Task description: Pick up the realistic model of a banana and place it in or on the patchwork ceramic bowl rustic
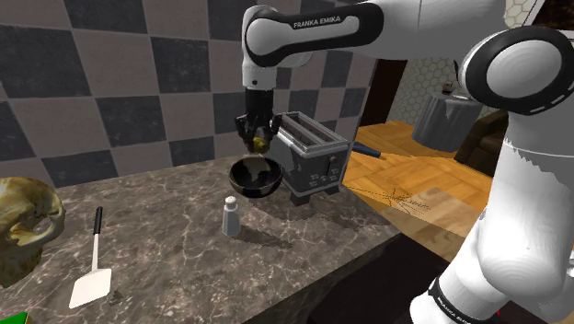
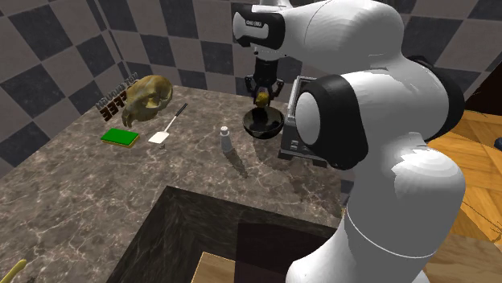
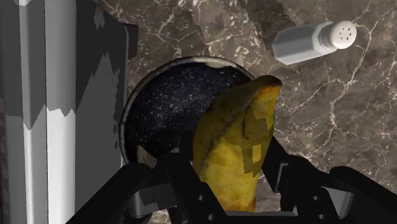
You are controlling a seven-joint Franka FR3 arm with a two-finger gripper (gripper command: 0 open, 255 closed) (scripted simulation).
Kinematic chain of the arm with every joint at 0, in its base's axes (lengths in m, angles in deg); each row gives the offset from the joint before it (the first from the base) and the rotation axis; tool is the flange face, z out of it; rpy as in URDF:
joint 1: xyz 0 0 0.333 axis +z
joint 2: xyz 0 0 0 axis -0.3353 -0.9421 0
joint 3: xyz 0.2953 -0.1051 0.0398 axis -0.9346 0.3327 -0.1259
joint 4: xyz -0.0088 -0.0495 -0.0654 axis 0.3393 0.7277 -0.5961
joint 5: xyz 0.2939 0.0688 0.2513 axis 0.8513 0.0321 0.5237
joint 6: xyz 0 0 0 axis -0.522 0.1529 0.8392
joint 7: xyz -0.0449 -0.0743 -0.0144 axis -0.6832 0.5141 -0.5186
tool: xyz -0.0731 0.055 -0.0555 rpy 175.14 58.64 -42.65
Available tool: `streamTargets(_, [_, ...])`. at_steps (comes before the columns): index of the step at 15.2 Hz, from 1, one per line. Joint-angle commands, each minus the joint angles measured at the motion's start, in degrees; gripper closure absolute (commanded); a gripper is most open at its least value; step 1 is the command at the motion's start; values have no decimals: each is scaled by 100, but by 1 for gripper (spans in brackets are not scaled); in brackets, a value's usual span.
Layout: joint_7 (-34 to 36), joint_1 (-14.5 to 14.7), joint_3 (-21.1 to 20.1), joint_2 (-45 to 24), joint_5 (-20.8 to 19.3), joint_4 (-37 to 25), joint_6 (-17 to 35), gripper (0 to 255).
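Note:
My black gripper hangs just above the dark speckled bowl, shut on a yellow banana with brown marks. From the wrist, the banana stands clasped between the two fingers, its tip pointing out over the bowl's dark inside and far rim. In the second exterior view the gripper with the banana hovers over the bowl on the marble counter.
A grey toaster stands right against the bowl. A salt shaker is in front of the bowl. A white spatula, a skull-like object and a green block lie farther along the counter. A checkered wall stands behind.

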Motion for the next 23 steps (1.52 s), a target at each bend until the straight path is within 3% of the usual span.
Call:
streamTargets(1, [-95, -50, 45, -198, -39, -193, -5, 255])
streamTargets(13, [-151, -47, 56, -343, -53, 505, 834, 255])
streamTargets(20, [-151, -47, 57, -343, -53, 505, 834, 255])
streamTargets(21, [-151, -47, 57, -343, -53, 505, 834, 0])
streamTargets(23, [-151, -47, 57, -343, -53, 505, 835, 0])
